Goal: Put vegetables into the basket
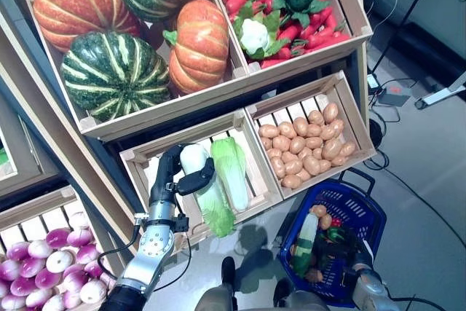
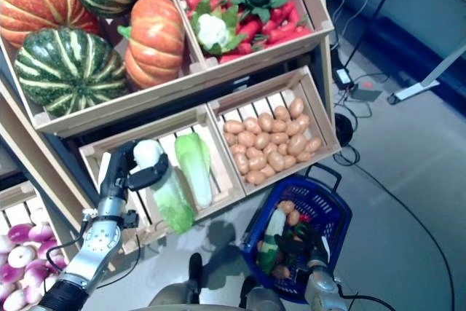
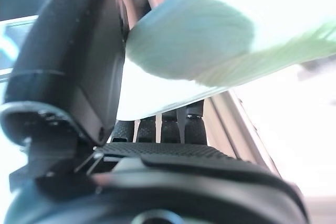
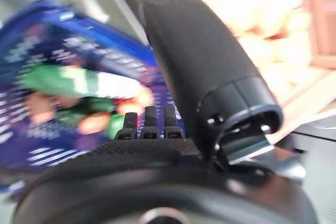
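Observation:
My left hand (image 1: 172, 172) reaches into the lower left crate of the stand. Its thumb and fingers are curled round the white stem end of a napa cabbage (image 1: 212, 203) with a pale green leafy end. The left wrist view shows the thumb (image 3: 73, 61) pressed against the cabbage (image 3: 199, 40). The blue plastic basket (image 1: 369, 207) stands on the floor at the lower right. It holds a green and white long vegetable (image 1: 305, 241), some potatoes (image 1: 319, 211) and other green and red vegetables. My right hand (image 1: 348, 256) is over the basket's near rim, fingers straight and empty; it also shows in the right wrist view (image 4: 205, 66).
A second napa cabbage (image 1: 232, 170) lies in the same crate, right beside the held one. The wooden stand (image 1: 240, 81) rises in tiers at the left and back. Grey floor (image 1: 429, 253) with cables lies to the right of the basket.

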Available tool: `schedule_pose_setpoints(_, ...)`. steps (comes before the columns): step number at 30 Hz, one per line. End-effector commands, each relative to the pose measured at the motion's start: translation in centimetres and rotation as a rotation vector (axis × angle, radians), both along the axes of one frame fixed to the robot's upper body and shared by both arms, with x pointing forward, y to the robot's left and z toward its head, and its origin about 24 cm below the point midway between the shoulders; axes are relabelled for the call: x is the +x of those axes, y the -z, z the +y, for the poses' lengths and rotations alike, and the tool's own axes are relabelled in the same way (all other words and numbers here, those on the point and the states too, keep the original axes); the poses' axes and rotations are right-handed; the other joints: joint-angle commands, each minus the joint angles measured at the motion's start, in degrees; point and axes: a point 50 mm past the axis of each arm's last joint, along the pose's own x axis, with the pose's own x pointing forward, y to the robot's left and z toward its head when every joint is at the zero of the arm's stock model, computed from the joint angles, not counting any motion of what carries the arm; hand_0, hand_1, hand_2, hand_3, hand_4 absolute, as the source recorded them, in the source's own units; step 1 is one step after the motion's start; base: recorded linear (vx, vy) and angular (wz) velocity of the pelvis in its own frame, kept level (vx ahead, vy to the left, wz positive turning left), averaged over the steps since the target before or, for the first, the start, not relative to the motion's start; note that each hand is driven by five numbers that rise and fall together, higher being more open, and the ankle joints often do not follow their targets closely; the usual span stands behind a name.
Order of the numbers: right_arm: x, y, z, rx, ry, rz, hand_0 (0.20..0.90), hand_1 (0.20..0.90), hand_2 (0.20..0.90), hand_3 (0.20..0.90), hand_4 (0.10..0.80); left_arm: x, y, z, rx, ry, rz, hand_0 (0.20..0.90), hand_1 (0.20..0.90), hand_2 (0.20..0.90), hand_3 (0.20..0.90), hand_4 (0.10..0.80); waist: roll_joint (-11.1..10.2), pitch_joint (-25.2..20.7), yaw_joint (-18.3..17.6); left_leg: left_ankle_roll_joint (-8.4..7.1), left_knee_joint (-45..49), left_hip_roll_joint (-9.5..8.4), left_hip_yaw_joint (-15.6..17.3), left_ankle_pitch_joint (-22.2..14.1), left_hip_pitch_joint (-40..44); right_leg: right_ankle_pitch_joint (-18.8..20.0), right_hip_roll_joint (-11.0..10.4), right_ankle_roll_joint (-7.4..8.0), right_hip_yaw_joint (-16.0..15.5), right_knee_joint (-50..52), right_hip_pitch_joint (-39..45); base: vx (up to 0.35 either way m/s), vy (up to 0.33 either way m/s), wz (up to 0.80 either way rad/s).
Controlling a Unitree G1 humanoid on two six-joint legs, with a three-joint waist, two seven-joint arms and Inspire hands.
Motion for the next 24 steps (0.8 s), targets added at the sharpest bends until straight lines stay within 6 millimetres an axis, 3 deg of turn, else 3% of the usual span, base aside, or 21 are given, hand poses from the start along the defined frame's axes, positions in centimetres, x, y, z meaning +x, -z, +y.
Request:
schedule_pose_setpoints(1, 3.6, -4.9, 0.0, -0.074, -0.041, -0.286, 0.900, 0.900, 0.900, 0.900, 0.800, 1.9, -6.9, -0.9, -0.143, 0.129, -0.351, 0.300, 0.300, 0.300, 0.300, 0.400, -2.09, -2.87, -0.37, -0.76, 1.72, -1.09, 2.05, -8.66, 4.05, 10.09, -3.37, 2.98, 2.19, -7.86, 0.92, 0.015, -0.013, -0.08)
schedule_pose_setpoints(6, 5.3, -8.7, 1.7, 0.074, -0.183, -0.493, 0.900, 0.900, 0.900, 0.900, 0.800, 2.0, -6.5, -1.9, -0.097, 0.209, -0.280, 0.300, 0.300, 0.300, 0.300, 0.400, -2.03, -4.20, -1.25, -0.28, 0.57, -1.15, 2.72, -9.01, 6.42, 10.06, -2.91, 3.17, 3.26, -8.15, 1.90, 0.014, -0.008, -0.03)
schedule_pose_setpoints(9, 5.4, -9.8, 2.5, 0.213, -0.263, -0.542, 0.900, 0.900, 0.900, 0.900, 0.800, 1.8, -5.9, -1.7, -0.050, 0.243, -0.239, 0.300, 0.300, 0.300, 0.300, 0.400, -2.09, -4.78, -1.44, -0.29, 0.28, -0.98, 3.36, -9.10, 7.06, 10.07, -2.70, 3.23, 3.72, -8.66, 2.39, 0.033, -0.021, -0.15)
schedule_pose_setpoints(14, 6.0, -12.9, 4.2, 0.292, -0.480, -0.676, 0.900, 0.900, 0.900, 0.900, 0.800, 1.8, -5.8, -1.8, -0.034, 0.300, -0.196, 0.300, 0.300, 0.300, 0.300, 0.400, -2.11, -5.09, -1.32, -0.23, 0.44, -0.74, 3.83, -9.25, 7.44, 9.72, -2.53, 3.21, 3.86, -8.82, 2.70, 0.001, -0.013, -0.07)
schedule_pose_setpoints(19, 5.9, -14.2, 6.5, 0.346, -0.787, -0.643, 0.900, 0.900, 0.900, 0.900, 0.800, 1.5, -5.6, -2.7, -0.024, 0.402, -0.172, 0.300, 0.300, 0.300, 0.300, 0.400, -2.51, -5.30, -0.62, -0.30, 0.45, -0.67, 3.90, -9.54, 8.06, 9.52, -2.69, 3.39, 3.52, -9.18, 3.46, 0.000, 0.000, 0.00)
schedule_pose_setpoints(24, 5.9, -14.7, 7.4, 0.420, -0.960, -0.550, 0.900, 0.900, 0.900, 0.900, 0.800, 1.5, -5.9, -3.2, -0.012, 0.466, -0.171, 0.300, 0.300, 0.300, 0.300, 0.400, -3.23, -5.55, 0.40, -0.50, 0.28, -0.70, 3.49, -9.61, 8.60, 9.44, -2.72, 3.47, 3.00, -9.58, 4.30, 0.000, 0.000, 0.00)
